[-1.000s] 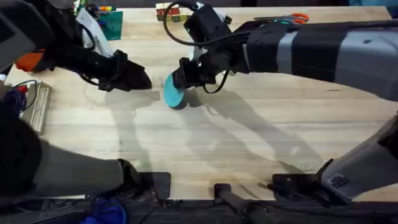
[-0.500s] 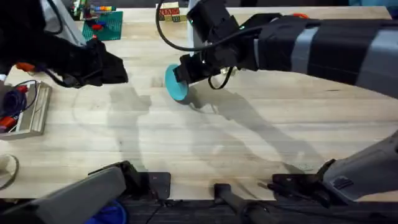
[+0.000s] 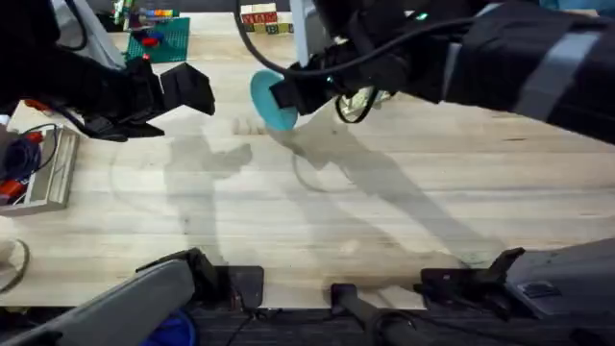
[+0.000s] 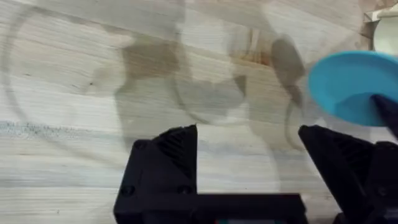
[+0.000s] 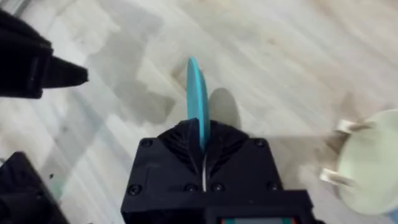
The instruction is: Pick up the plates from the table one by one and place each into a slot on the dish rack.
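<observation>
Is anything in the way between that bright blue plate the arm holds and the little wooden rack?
Nothing visible is. The right gripper is shut on the bright cyan round plastic plate, and bare light wooden table lies between it and the small light-wood pegged dish rack, which holds a cream-yellow plate.

Bright, even light falls on the table (image 3: 317,211), casting soft doubled grey shadows across the middle of the overhead frame. The arms at its upper edges are dark and blurred, perhaps from motion.
</observation>
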Available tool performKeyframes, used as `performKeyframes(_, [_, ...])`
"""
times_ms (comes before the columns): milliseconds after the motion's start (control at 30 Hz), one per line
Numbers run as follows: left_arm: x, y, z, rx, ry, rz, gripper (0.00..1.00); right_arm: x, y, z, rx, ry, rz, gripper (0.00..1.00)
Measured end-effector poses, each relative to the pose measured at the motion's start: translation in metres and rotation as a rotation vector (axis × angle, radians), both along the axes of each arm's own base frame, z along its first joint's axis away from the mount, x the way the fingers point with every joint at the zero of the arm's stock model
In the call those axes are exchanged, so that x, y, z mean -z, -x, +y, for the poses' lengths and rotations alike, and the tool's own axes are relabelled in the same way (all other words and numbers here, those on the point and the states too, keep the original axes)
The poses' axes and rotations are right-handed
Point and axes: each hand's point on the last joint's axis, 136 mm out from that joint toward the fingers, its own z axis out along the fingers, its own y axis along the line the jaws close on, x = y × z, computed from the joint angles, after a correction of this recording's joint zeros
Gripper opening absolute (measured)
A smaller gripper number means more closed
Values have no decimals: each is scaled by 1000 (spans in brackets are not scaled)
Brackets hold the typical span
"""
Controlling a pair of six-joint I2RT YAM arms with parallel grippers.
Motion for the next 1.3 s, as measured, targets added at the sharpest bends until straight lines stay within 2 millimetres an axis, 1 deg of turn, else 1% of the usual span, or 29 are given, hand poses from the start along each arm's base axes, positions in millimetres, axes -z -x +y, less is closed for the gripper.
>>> performKeyframes(167, [0,0,1,-1,-3,1,995,-20,-13,-17,31,16,-84,31])
performKeyframes(367, [0,0,1,-1,-3,1,995,-44,-23,-36,29,31,-185,32])
performKeyframes(667, [0,1,1,-1,-3,3,994,-90,-38,-71,80,5,-316,32])
performKeyframes(867, [0,1,1,-1,-3,3,995,-119,-41,-95,111,-2,-398,31])
performKeyframes(1000, [0,1,0,-1,-3,3,993,-135,-43,-112,145,-10,-434,31])
performKeyframes(1133, [0,1,0,-1,-3,4,995,-148,-43,-131,187,-15,-457,31])
performKeyframes(1300, [0,1,0,-1,-3,4,995,-166,-38,-161,249,-16,-484,31])
